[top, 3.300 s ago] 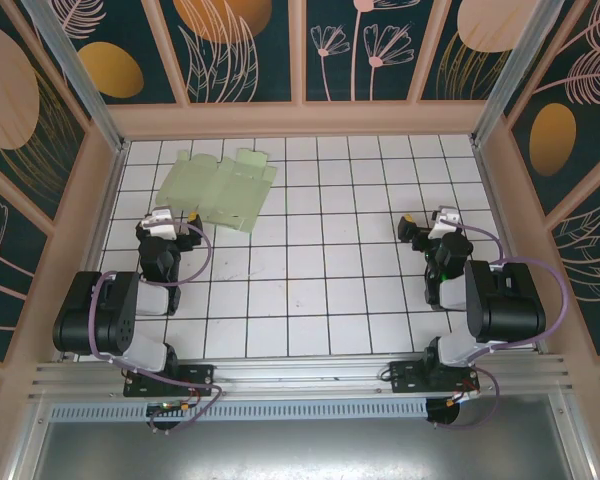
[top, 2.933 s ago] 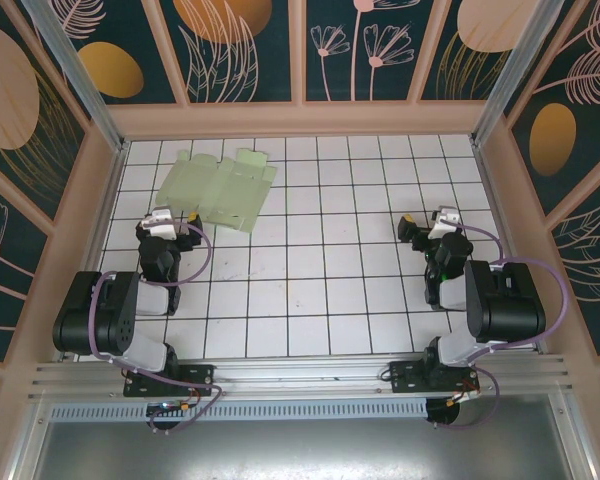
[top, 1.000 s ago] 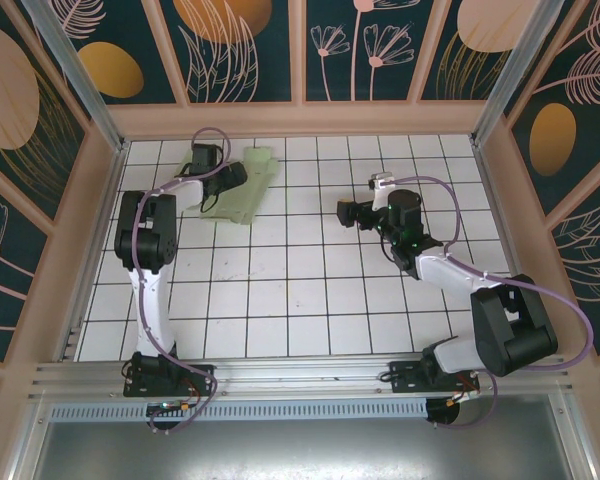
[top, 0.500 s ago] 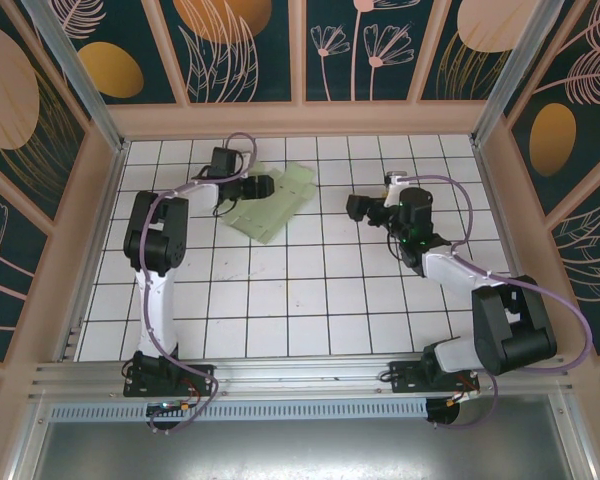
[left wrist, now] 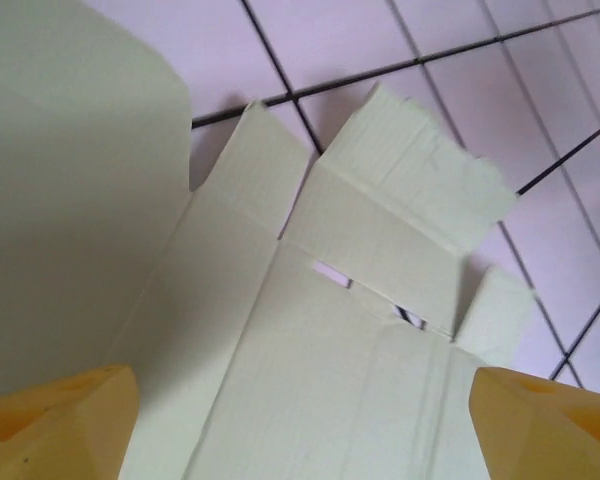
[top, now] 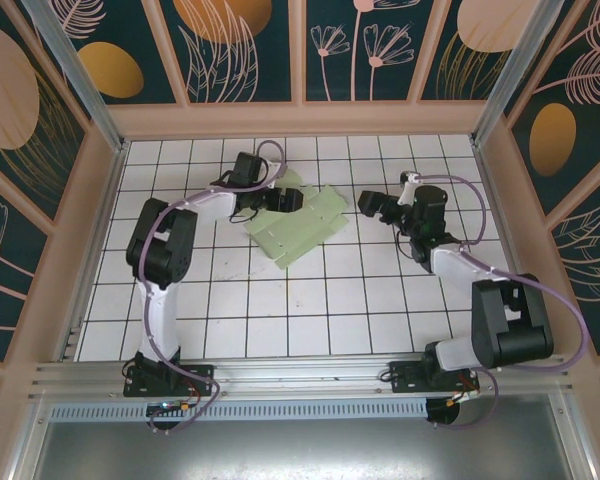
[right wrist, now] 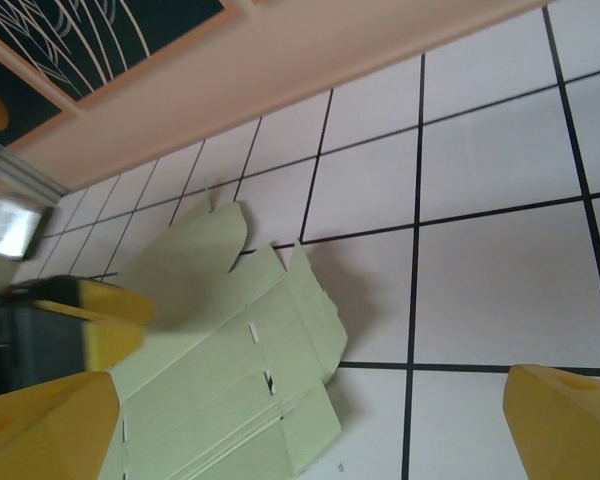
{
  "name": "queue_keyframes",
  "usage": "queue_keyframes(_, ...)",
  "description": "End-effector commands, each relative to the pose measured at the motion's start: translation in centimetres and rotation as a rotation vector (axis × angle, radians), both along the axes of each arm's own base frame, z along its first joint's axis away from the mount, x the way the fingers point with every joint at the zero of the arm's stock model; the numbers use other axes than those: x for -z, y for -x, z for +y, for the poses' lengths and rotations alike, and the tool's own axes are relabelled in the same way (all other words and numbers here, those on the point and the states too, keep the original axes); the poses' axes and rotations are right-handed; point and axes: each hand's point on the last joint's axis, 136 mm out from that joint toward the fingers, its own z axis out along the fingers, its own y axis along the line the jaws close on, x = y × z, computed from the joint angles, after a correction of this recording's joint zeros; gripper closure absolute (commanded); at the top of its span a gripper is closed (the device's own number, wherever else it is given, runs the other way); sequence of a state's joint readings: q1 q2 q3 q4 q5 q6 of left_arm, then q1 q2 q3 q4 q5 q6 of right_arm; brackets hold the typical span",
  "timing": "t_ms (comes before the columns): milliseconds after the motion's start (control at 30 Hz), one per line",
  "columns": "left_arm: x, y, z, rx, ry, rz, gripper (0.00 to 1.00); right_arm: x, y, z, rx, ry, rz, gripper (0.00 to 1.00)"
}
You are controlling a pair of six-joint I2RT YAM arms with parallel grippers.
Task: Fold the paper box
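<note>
paper box (top: 310, 228) flat, unfolded; long axis diagonal, near-left to far-right

The left arm (top: 158, 245) rises from its base at the near edge, bends at a black elbow and reaches far forward and to the right, with the wrist held low. The left pincer (top: 285, 200) points right, and its yellow fingers (left wrist: 55, 420) are spread wide. The right arm (top: 505, 320) folds at its elbow near the right side, and its forearm stretches forward and left. The right pincer (top: 368, 205) points left with its fingers (right wrist: 565, 420) at full spread. The two pincers face each other, near but apart.
</note>
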State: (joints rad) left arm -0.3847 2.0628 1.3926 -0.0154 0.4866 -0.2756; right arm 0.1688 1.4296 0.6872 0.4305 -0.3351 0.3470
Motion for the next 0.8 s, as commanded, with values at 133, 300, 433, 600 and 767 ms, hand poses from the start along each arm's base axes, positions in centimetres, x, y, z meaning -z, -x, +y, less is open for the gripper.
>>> queue_keyframes(133, -9.9, 1.3, 5.3, -0.308, 0.116, -0.273, 0.01, 2.7, -3.9, 2.0, -0.157, 0.029, 0.137, 0.05)
queue_keyframes(300, -8.4, 5.9, 10.1, -0.49, 0.093, -0.272, 0.01, 6.6, -6.8, 4.7, -0.308, 0.071, 0.28, 0.11)
queue_keyframes(433, -7.6, 8.9, 12.7, -0.573, 0.071, -0.268, 0.01, 9.4, -8.7, 7.1, -0.387, 0.139, 0.348, 0.22)
queue_keyframes(600, -5.9, 10.5, 13.9, -0.601, 0.037, -0.238, 0.01, 11.0, -11.2, 9.5, -0.436, 0.139, 0.37, 0.41)
queue_keyframes(767, -5.3, 10.6, 13.6, -0.591, 0.039, -0.222, 0.01, 12.3, -12.5, 11.0, -0.479, 0.121, 0.393, 0.58)
